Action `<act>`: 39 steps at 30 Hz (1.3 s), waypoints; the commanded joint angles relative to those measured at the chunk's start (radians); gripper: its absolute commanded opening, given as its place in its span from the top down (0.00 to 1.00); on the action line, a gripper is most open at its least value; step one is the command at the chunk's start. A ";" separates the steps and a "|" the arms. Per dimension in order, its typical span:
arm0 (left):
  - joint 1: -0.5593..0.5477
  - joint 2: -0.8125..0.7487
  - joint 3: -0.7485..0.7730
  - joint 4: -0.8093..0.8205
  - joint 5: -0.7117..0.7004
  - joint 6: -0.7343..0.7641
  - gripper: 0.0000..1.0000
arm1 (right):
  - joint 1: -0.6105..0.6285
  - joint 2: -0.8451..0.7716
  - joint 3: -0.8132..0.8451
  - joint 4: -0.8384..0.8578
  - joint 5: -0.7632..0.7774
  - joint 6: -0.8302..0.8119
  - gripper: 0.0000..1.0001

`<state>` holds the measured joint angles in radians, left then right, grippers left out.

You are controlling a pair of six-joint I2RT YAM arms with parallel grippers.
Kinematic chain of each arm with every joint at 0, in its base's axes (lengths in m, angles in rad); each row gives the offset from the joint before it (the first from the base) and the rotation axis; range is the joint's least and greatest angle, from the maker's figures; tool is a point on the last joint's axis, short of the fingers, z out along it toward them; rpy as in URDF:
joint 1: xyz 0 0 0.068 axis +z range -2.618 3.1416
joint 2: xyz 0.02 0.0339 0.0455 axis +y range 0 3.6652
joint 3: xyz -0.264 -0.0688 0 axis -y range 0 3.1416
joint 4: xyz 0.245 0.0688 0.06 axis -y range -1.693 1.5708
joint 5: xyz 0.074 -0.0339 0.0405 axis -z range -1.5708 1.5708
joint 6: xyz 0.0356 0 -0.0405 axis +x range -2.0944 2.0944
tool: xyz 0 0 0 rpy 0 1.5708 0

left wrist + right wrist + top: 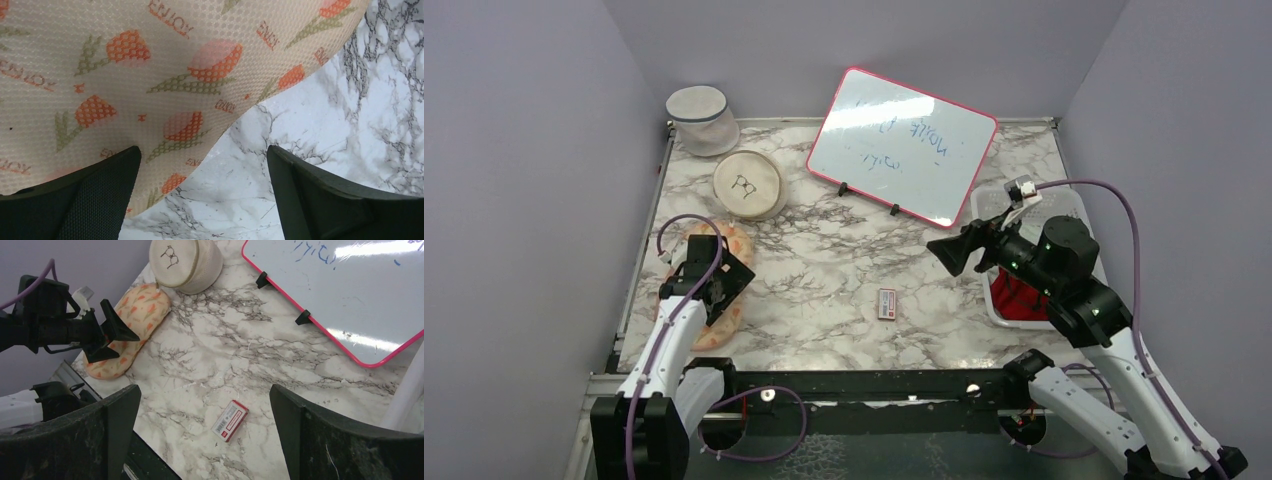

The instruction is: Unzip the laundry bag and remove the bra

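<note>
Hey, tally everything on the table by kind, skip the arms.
Mesh wash bags: 3, cylinder, disc, flat bag
Bra: 1, inside the flat bag
Whiteboard: 1
Small box: 1
Bin: 1
Red cloth: 1, in the bin
Total: 8

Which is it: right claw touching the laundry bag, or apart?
Apart. The top view shows the right claw at the right side, with a broad stretch of marble table between it and the laundry bag at the left.

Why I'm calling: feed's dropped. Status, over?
Both open: left gripper low over the laundry bag, right gripper raised above the table. Bra inside the mesh; zipped or not, can't tell. Nothing in the way.
</note>
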<state>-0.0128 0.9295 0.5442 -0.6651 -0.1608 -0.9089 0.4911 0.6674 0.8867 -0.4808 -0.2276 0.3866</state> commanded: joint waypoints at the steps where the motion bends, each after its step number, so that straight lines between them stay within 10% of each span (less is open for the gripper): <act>1: 0.008 -0.007 -0.040 0.080 0.118 -0.041 0.08 | 0.006 -0.002 -0.015 0.036 -0.020 0.006 0.00; 14: -0.027 -0.111 -0.305 0.904 0.789 -0.301 0.11 | 0.006 0.039 -0.010 0.011 -0.044 -0.007 0.02; 18: -0.065 -0.098 -0.155 0.994 0.911 -0.225 0.09 | 0.006 0.078 -0.003 0.006 -0.119 -0.011 0.02; 22: -0.072 -0.091 0.040 0.779 0.965 -0.047 0.02 | 0.007 0.131 -0.012 0.034 -0.236 -0.006 0.02; 27: -0.072 -0.142 0.220 0.201 0.576 0.216 0.01 | 0.007 0.182 -0.034 0.072 -0.331 0.025 0.00; 39: -0.072 -0.141 0.011 -0.076 0.290 -0.006 0.07 | 0.007 0.194 -0.105 0.148 -0.405 0.070 0.00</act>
<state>-0.0853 0.8062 0.5972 -0.5922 0.2764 -0.8284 0.4919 0.8631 0.7940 -0.3908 -0.5758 0.4400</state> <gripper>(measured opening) 0.917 0.995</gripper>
